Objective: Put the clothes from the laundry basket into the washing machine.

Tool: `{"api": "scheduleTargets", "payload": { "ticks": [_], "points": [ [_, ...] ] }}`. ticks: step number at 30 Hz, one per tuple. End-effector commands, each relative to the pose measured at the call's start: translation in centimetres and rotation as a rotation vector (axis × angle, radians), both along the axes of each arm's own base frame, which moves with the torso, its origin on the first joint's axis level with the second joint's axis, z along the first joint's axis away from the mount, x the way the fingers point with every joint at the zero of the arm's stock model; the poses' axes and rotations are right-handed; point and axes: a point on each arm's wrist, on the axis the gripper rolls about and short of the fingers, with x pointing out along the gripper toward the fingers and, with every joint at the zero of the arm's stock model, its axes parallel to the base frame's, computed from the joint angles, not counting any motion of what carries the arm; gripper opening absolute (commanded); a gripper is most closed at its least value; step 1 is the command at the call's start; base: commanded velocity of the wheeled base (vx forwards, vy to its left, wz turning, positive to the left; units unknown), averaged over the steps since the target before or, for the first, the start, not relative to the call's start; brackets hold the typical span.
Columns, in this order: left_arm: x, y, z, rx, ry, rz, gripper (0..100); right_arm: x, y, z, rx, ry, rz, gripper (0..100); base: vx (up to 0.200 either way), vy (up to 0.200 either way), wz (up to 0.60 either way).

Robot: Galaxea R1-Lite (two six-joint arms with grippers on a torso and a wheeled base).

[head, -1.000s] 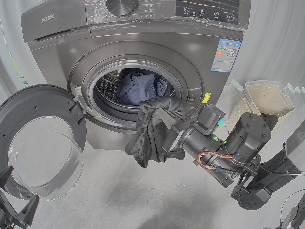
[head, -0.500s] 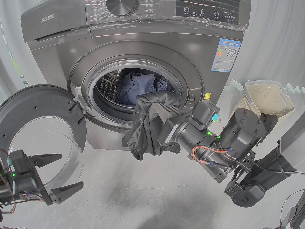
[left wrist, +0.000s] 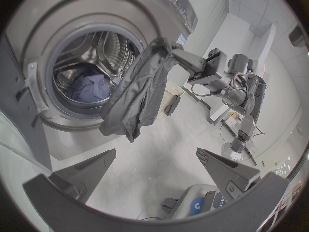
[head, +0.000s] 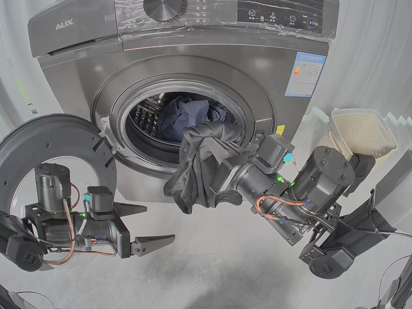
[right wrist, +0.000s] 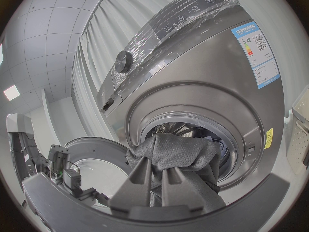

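A grey front-loading washing machine (head: 180, 43) stands with its round door (head: 47, 151) swung open to the left. A dark blue garment (head: 184, 116) lies in the drum (left wrist: 83, 71). My right gripper (head: 214, 144) is shut on a dark grey garment (head: 197, 168), holding it at the lower right rim of the drum opening; most of the cloth hangs down outside (left wrist: 135, 94) (right wrist: 180, 155). My left gripper (head: 150, 224) stands open and empty, low at the left in front of the open door, below the hanging cloth.
A cream laundry basket (head: 360, 134) stands on the floor right of the machine, a dark piece hanging over its near edge (head: 362, 166). Grey floor lies bare in front of the machine. White curtains hang behind.
My left arm has come into sight from the lower left corner and moved right, its fingers open. The right gripper has carried the grey garment slightly left and closer to the drum opening.
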Motion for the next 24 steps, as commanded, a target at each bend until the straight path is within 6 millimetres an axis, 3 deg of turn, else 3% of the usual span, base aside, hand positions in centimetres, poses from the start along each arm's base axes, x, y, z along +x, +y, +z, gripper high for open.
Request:
{"api": "scheduleTargets", "payload": {
  "ticks": [1,10,24],
  "points": [
    [2.2,-1.7,-1.9,0.021,0.08,-0.016,100,-0.1,0.1,0.0,-0.001,-0.001,0.001,0,0.0,0.0,0.0],
    [4.6,-2.9,-3.5,0.017,0.093,0.0,100,-0.2,0.2,-0.1,-0.002,0.0,0.007,0,0.0,0.0,0.0],
    [7.5,-4.8,-4.4,-0.026,0.06,0.044,100,-0.4,0.3,-0.2,-0.005,0.001,0.01,0,0.0,0.0,0.0]
  ]
}}
